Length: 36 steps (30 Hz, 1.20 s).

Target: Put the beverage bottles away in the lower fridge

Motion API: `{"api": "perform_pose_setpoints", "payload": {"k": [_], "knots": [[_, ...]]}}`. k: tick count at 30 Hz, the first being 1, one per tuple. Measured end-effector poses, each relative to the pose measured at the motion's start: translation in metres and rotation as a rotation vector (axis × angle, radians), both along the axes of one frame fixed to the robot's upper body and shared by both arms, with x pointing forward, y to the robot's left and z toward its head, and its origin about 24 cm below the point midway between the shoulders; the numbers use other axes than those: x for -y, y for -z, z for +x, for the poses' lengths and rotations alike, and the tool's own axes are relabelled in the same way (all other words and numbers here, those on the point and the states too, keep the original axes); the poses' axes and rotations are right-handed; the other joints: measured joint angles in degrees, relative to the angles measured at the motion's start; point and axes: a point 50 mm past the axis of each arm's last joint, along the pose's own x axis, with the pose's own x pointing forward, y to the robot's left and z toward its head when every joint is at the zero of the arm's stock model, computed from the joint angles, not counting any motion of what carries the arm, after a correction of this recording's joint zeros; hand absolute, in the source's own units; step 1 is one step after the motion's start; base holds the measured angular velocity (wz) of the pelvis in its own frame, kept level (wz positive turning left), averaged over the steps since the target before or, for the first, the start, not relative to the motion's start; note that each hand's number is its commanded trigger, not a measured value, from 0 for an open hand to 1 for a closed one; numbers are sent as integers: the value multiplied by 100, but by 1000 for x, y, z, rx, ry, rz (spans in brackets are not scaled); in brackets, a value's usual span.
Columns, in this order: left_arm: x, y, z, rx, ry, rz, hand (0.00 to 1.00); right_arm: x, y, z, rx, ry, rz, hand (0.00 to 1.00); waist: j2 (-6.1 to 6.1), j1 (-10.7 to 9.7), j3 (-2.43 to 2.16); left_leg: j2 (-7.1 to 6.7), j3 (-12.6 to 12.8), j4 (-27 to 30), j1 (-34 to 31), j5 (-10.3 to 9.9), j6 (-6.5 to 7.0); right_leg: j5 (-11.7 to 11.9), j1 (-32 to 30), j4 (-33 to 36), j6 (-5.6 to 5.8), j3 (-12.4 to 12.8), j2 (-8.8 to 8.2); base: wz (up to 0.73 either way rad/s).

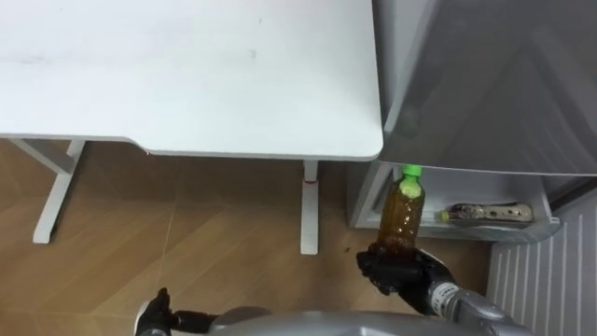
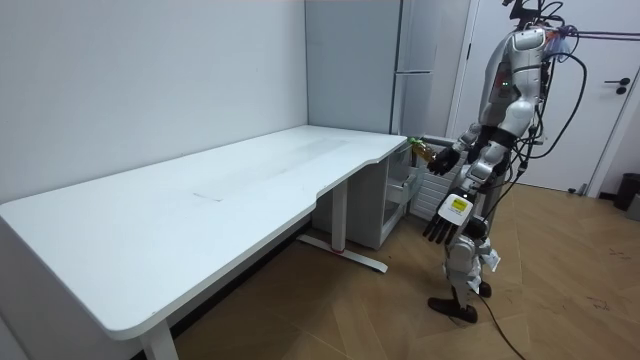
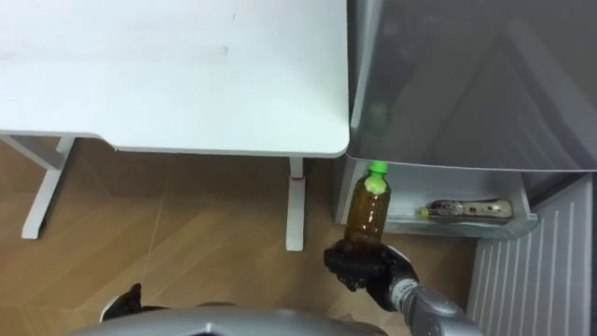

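My right hand point(image 1: 399, 268) is shut on the base of a brown tea bottle point(image 1: 403, 213) with a green cap and holds it tilted well over, cap towards the fridge, in front of the fridge's open lower compartment point(image 1: 448, 233). A second bottle point(image 1: 485, 214) lies on its side on the white shelf inside. In the room view I stand at the table's end by the grey fridge point(image 2: 380, 70), with the right hand point(image 2: 443, 161) raised with the bottle point(image 2: 424, 151). My left hand point(image 2: 443, 222) hangs low at my side with straight fingers, and its fingers show at the lower left point(image 1: 154, 313).
A white table point(image 1: 187, 75) stretches to my left, its corner close to the fridge and its legs point(image 1: 309, 210) on the wood floor. The shut grey upper fridge door point(image 1: 494, 84) overhangs the compartment. The open lower door's ribbed inner side point(image 1: 550, 280) stands at the right.
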Motion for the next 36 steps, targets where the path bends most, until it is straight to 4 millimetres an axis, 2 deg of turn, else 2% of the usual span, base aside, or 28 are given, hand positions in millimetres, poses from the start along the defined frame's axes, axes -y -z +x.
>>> {"api": "perform_pose_setpoints", "payload": {"k": [8,13,23,32,36], "knots": [[2,1,0,-1,1,-7,0,1,3,-4,-31,423,231,100,82,-16,15,3,34,-56,33,0,0,0,-6,-11,1,15,1,-2],[2,1,-1,-3,-2,-8,0,4,6,-8,-51,581,295,100,83,-41,18,2,35,-64,29,0,0,0,-18,-11,1,4,1,0],[2,1,-10,-21,-8,-7,0,7,8,-11,-54,736,356,100,81,-92,6,4,39,-40,44,0,0,0,6,-6,1,-7,3,0],[1,3,-31,-91,53,22,0,15,6,-9,-24,918,430,100,140,-86,12,2,-52,58,14,-21,-2,-1,0,-12,2,-62,2,2],[1,4,-41,-154,123,42,0,20,4,-5,-2,994,448,100,172,-64,-9,-17,-50,73,-10,-18,0,-25,-10,-29,7,-64,-6,2]]}}
